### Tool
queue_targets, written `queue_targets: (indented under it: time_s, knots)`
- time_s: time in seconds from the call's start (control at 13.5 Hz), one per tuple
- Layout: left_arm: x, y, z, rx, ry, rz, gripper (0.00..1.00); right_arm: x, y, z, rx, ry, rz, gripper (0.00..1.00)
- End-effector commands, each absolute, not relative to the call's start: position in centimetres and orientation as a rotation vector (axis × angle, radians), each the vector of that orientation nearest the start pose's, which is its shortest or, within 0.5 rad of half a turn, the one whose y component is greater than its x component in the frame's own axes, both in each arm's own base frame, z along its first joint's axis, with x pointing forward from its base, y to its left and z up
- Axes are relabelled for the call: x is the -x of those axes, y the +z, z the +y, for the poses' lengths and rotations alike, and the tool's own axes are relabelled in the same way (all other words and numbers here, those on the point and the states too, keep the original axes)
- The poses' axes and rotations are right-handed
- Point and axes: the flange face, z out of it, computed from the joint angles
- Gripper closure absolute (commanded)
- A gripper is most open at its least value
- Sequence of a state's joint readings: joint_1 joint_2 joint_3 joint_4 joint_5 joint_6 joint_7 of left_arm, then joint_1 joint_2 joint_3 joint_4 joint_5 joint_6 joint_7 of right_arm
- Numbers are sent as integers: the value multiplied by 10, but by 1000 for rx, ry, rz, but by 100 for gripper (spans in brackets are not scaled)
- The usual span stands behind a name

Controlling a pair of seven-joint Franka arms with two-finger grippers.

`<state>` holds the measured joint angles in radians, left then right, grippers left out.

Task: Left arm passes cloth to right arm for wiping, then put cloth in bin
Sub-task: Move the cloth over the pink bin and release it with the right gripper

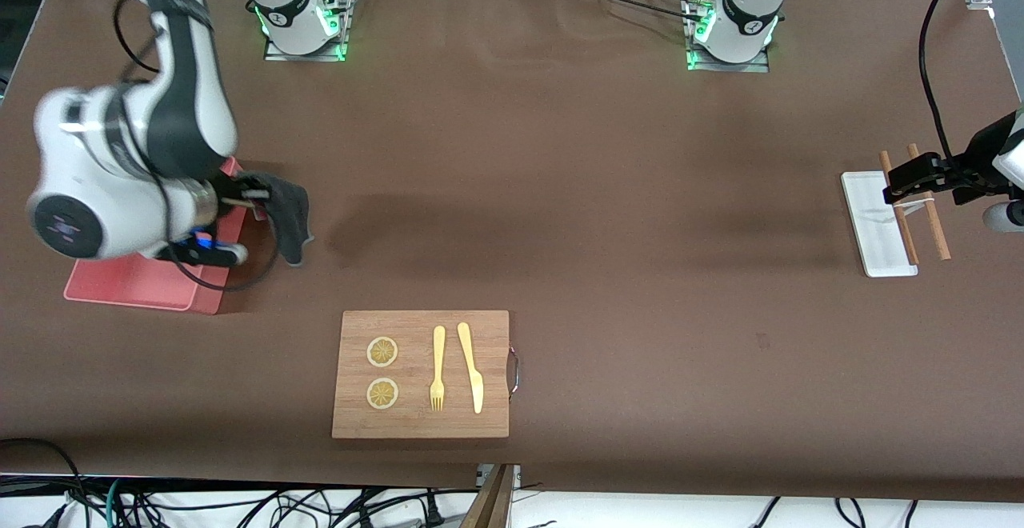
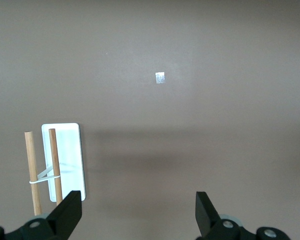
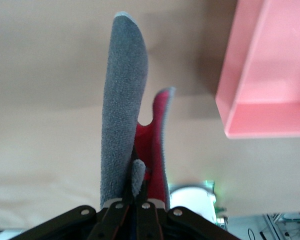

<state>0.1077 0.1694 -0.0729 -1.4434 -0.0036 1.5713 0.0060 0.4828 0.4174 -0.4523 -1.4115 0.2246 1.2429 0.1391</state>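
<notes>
1. I have the right gripper (image 1: 254, 196) clenched on the cloth (image 1: 290, 216), up in the air at the right arm's end of the bench (image 1: 560, 192). In the right wrist view the fingers (image 3: 121, 212) are pinched tight on one end of it.

2. The cloth hangs limp from the pinch, its long axis running straight away from the fingers, grey face outward and the pink-red face folded inside. Its free end trails over bare bench just beside the bin (image 1: 144, 276), not over it.

3. That is the relation I am steering by: the bin lies toward the right arm's end of the bench from the hanging cloth, with its nearest wall right alongside. I judge the wiping done and the drop the step in hand, so the cloth must be carried sideways over that wall before I let go.

4. My worry is the trailing end draping over the rim rather than landing inside.

5. The left gripper (image 2: 135, 215) waits with its fingers released, holding nothing, over the white tray (image 1: 864, 216) and the two wooden sticks (image 1: 928, 220) at the left arm's end, well apart from the cloth.
</notes>
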Motion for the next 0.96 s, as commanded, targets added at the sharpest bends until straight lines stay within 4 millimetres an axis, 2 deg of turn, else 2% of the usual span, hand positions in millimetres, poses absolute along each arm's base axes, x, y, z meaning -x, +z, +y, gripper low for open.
queue_targets:
  time_s: [0.0, 0.22, 0.37, 0.45, 0.52, 0.74, 0.89]
  knots:
    - [-609, 592, 26, 3148, 47, -43, 0, -589, 503, 37, 2997, 866, 82, 100]
    - [-609, 592, 26, 3146, 47, -43, 0, -584, 518, -28, 3052, 892, -44, 100]
    - [-609, 592, 25, 3146, 47, -38, 0, -582, 516, -75, 3063, 920, -128, 100]
    - [-609, 592, 25, 3148, 50, -38, 0, -582, 510, -100, 3059, 925, -110, 100]
    - [-609, 592, 27, 3146, 50, -45, 0, -583, 501, -122, 3066, 921, -97, 100]
    - [-609, 592, 29, 3149, 47, -52, 0, -593, 457, -170, 3057, 932, -194, 100]
    - [-609, 592, 29, 3149, 45, -52, 0, -598, 428, -182, 3068, 930, -200, 100]
